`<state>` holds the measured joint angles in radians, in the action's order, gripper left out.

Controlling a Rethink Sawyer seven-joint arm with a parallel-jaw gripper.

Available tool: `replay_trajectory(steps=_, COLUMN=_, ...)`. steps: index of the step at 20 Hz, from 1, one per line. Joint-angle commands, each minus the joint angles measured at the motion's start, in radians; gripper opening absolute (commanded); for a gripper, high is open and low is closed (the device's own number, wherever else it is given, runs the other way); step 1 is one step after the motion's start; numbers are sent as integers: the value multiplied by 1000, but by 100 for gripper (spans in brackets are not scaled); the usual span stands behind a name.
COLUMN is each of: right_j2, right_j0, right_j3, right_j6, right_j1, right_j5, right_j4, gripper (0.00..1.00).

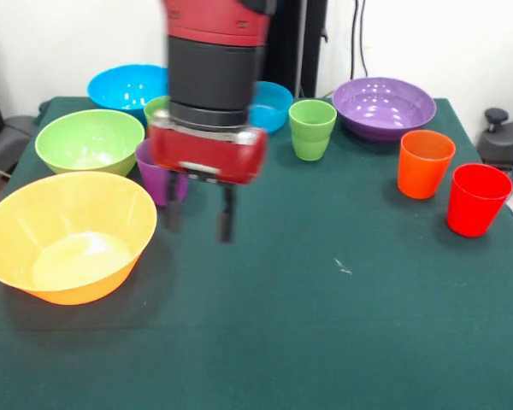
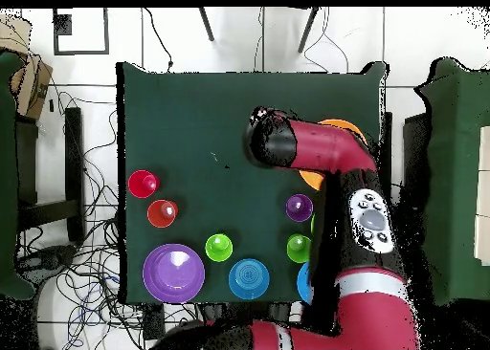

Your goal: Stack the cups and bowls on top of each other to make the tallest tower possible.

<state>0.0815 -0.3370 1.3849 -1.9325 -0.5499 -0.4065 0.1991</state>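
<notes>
All cups and bowls stand apart on the green table; nothing is stacked. My gripper (image 1: 200,218) is open and empty. In the front view it hangs just right of the orange bowl (image 1: 68,239) and in front of the purple cup (image 1: 156,178). The green bowl (image 1: 90,141), large blue bowl (image 1: 126,85) and smaller blue bowl (image 1: 272,104) stand behind. One green cup (image 1: 312,128) is at centre and another (image 1: 156,108) is partly hidden by the arm. The purple bowl (image 1: 383,107), orange cup (image 1: 425,162) and red cup (image 1: 477,198) are at right.
In the overhead view the arm (image 2: 316,155) covers the green bowl and most of the orange bowl (image 2: 340,126). The red cup (image 2: 143,184), orange cup (image 2: 162,213), purple bowl (image 2: 173,272) and purple cup (image 2: 299,207) show there. A grey foot of my stand is beyond the table's right edge.
</notes>
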Motion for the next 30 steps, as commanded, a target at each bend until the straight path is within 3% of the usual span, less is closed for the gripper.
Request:
replay_trajectory(steps=1, right_j2=-40, right_j0=133, right_j3=-136, right_j6=-242, right_j1=56, right_j5=-125, right_j4=-86, gripper=100)
replay_trajectory(steps=11, right_j2=-123, right_j0=289, right_j3=-273, right_j6=-285, right_j1=126, right_j5=-180, right_j4=-177, gripper=100)
replay_trajectory(steps=20, right_j2=-148, right_j0=352, right_j3=-273, right_j6=-306, right_j1=141, right_j5=-172, right_j4=-240, gripper=100)
replay_trajectory(steps=22, right_j2=-137, right_j0=341, right_j3=-230, right_j6=-279, right_j1=121, right_j5=-152, right_j4=-244, gripper=100)
replay_trajectory(steps=24, right_j2=-102, right_j0=298, right_j3=-126, right_j6=-223, right_j1=72, right_j5=-107, right_j4=-241, gripper=100)
replay_trajectory(steps=27, right_j2=-44, right_j0=197, right_j3=52, right_j6=-123, right_j1=-14, right_j5=-43, right_j4=-217, gripper=100)
replay_trajectory(steps=30, right_j2=-24, right_j0=111, right_j3=173, right_j6=-37, right_j1=-80, right_j5=-11, right_j4=-161, gripper=100)
